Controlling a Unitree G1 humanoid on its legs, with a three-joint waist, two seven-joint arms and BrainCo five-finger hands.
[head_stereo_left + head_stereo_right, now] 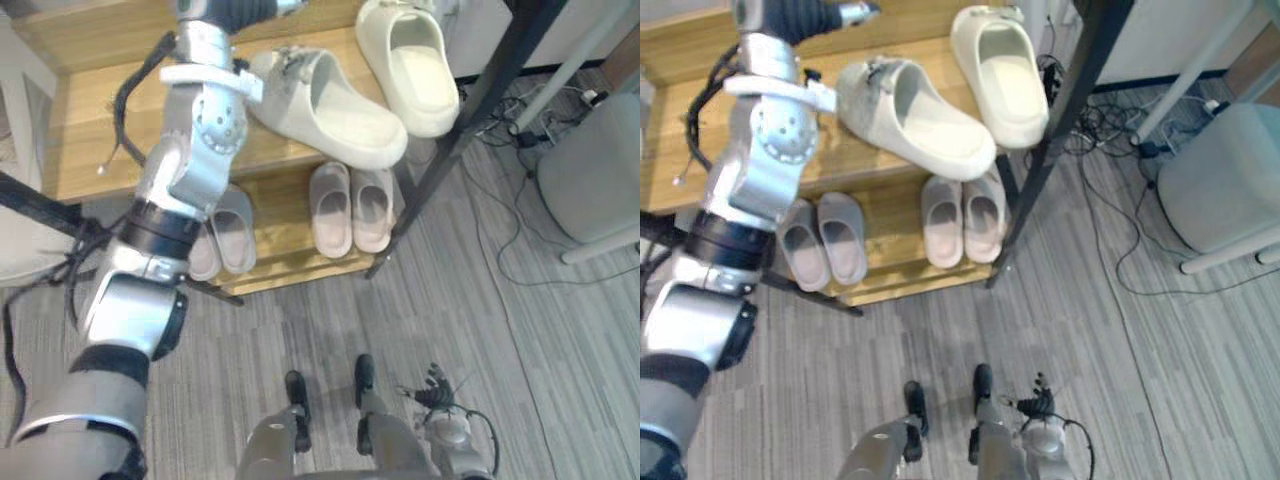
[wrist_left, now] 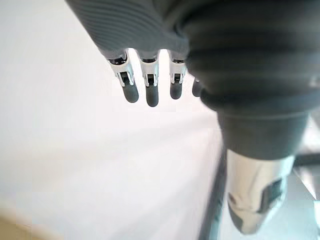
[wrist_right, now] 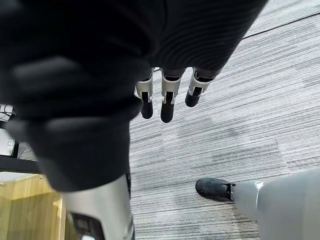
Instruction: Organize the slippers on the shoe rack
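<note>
At the upper middle of the left eye view stands a wooden shoe rack (image 1: 90,110) with a black metal frame (image 1: 480,110), seen from above. On its top shelf lie two large cream slippers. One cream slipper (image 1: 330,105) lies on a slant, its closed end toward the upper left and its other end hanging past the shelf's front edge. The second cream slipper (image 1: 410,60) lies just beside it at the upper right, pointing more straight up the frame.

On the lower shelf, below them, a pinkish-beige pair of slippers (image 1: 350,205) sits side by side and touching. To its left a grey pair of slippers (image 1: 232,230) sits partly hidden behind the robot's left arm.

That arm rises from the lower left to the top edge of the frame, just left of the slanted cream slipper. In its wrist view the left hand (image 2: 150,92) has straight, loose fingers and holds nothing; a pale blurred surface lies past them.

The right hand (image 3: 167,107) hangs low at the bottom right of the head views, above grey striped carpet (image 1: 450,300). Its fingers are relaxed and empty too.

A pale rounded seat (image 1: 590,170) stands on the carpet at the right edge, well apart from the rack.
</note>
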